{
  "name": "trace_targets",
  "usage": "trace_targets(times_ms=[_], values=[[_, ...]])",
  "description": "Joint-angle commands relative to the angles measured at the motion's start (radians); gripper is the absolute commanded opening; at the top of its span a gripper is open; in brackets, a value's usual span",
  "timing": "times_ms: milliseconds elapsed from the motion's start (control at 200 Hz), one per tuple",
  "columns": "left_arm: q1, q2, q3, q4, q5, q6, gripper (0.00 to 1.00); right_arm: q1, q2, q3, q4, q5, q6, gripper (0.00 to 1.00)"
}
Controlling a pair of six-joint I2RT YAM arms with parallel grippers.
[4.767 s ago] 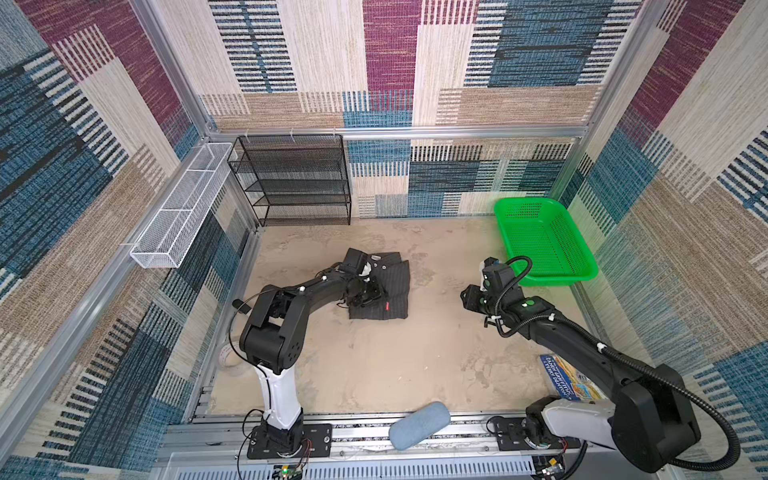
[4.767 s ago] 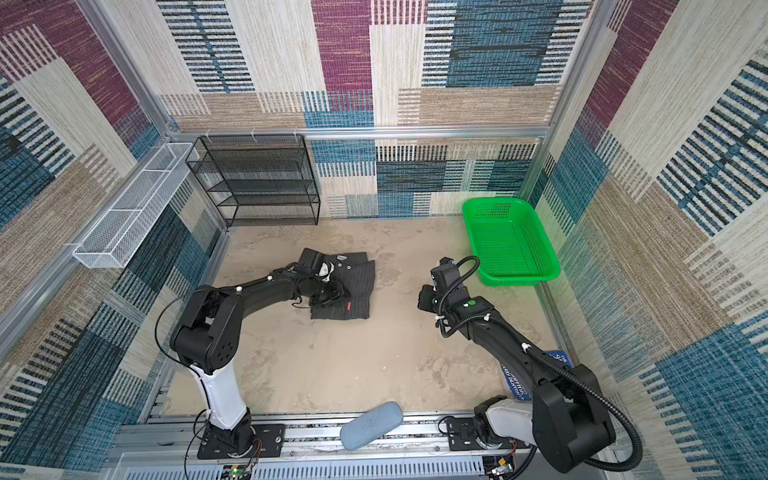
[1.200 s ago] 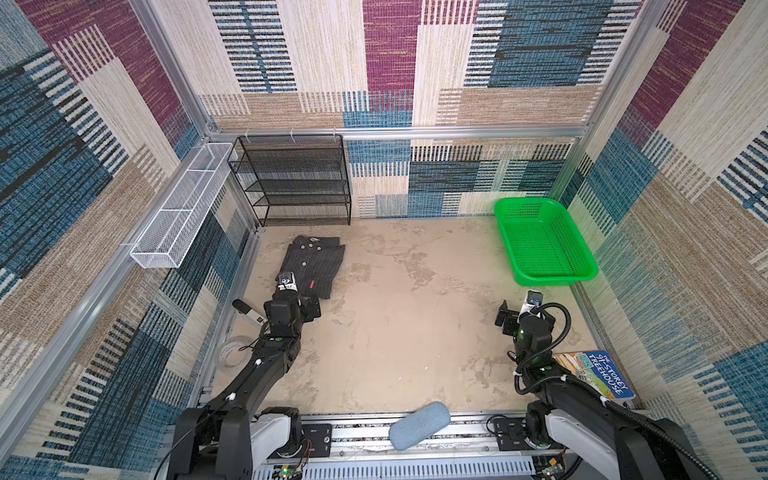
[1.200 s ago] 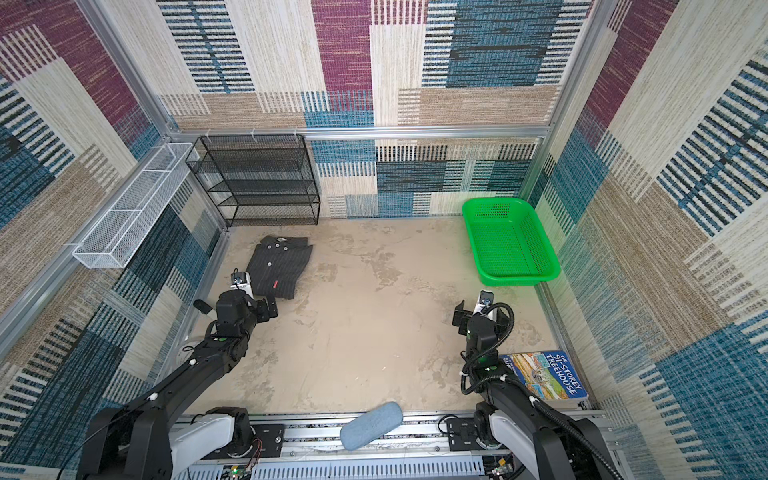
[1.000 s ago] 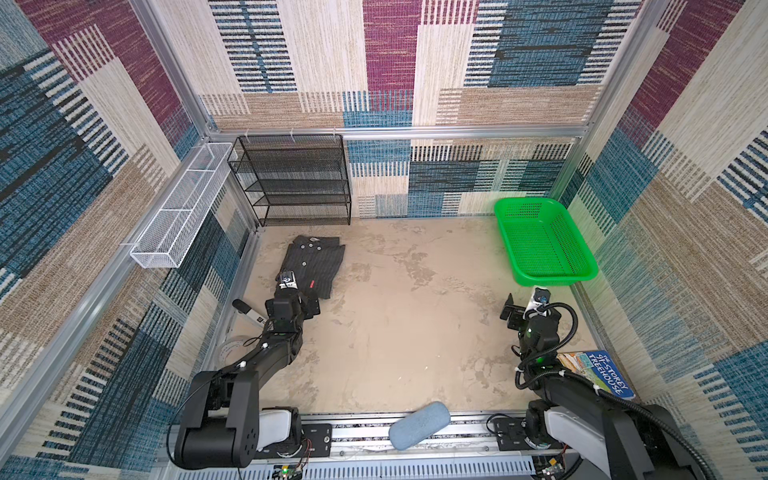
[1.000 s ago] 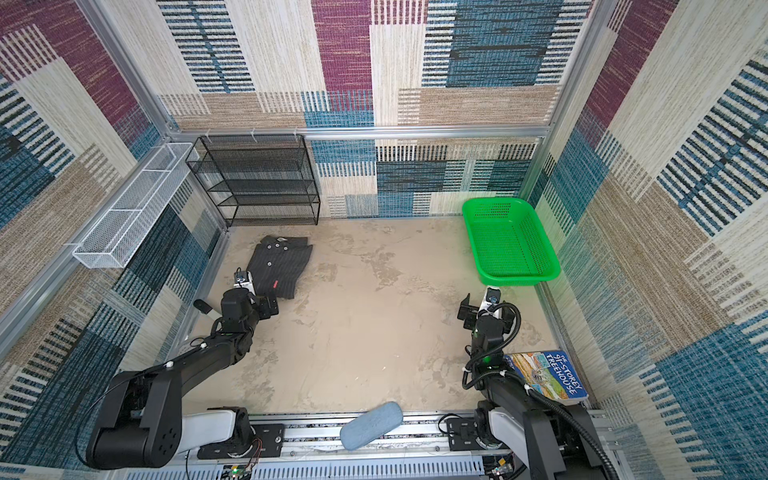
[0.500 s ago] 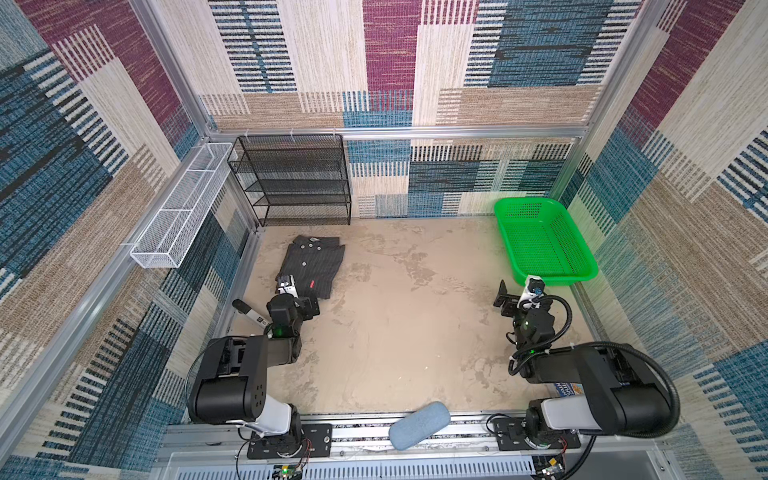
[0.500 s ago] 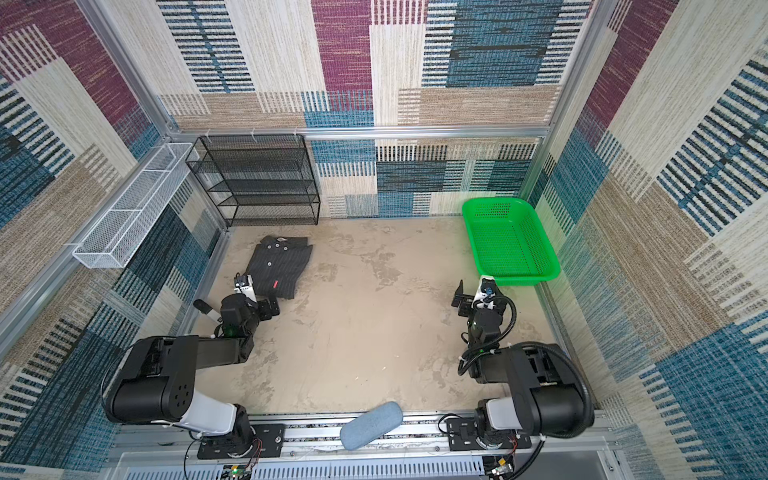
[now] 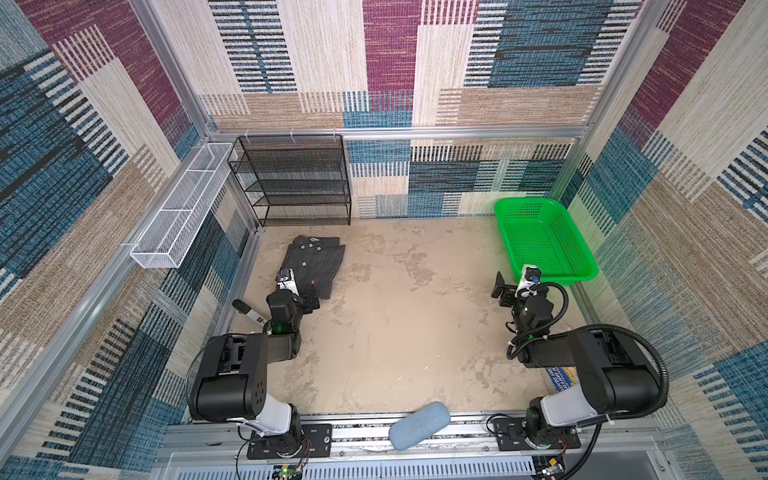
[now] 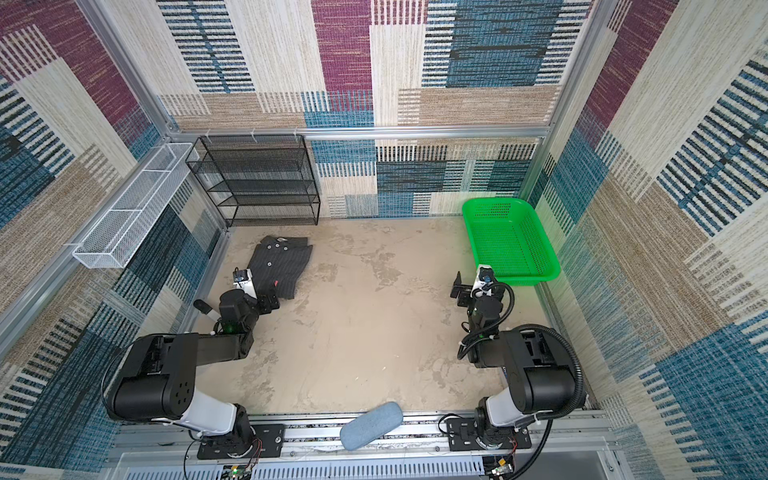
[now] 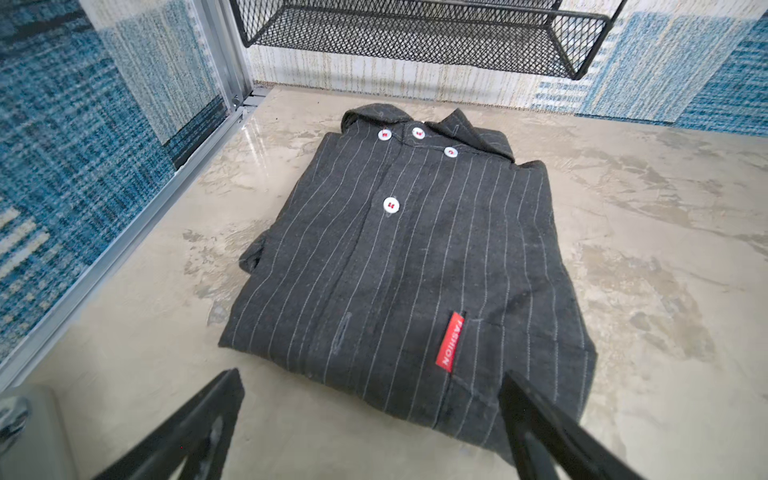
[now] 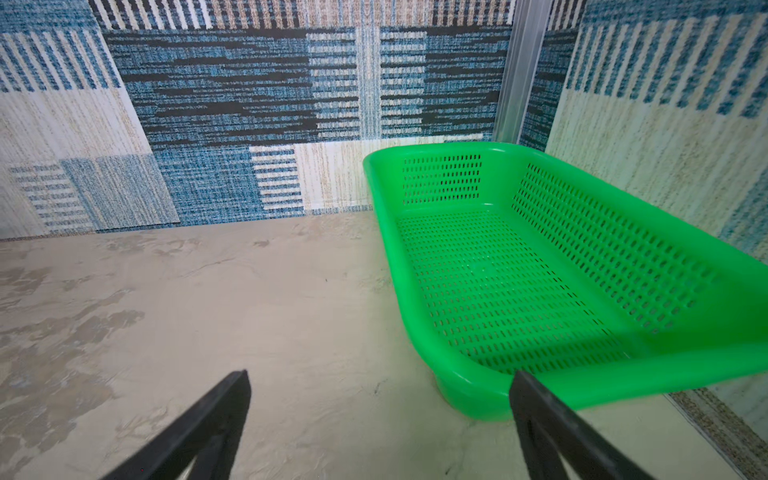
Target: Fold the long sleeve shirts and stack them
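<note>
One folded pinstriped shirt [image 9: 313, 264] lies on the surface [image 9: 395, 332] near the far left corner, before one black rack [image 9: 291, 178]; one green basket [image 9: 544, 203] sits far right. The left claw [image 11: 370, 376], at the shirt's near edge, and the right claw [image 12: 378, 376], by the basket, both gape wide, empty. Only the left wrist view shows four white buttons [image 11: 390, 205] clearly.

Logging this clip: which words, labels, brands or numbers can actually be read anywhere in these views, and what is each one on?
"FASHION": white letters on the red tag sewn to the folded pinstriped shirt, seen in the left wrist view.
Book at the table's near right edge: the cover has lettering, but it is mostly covered and too small to read in a top view.
Green basket and black rack: no text visible.
</note>
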Motion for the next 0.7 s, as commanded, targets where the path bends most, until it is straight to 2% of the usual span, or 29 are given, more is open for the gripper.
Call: trace_targets(times_ms=[0, 696], values=[[-0.001, 0.009, 0.034, -0.058, 0.101, 0.062, 0.99, -0.001, -0.001, 0.002, 0.013, -0.012, 0.001, 1.0], [-0.003, 0.008, 0.03, -0.051, 0.106, 0.062, 0.99, -0.005, 0.003, 0.01, 0.001, -0.023, 0.001, 1.0]])
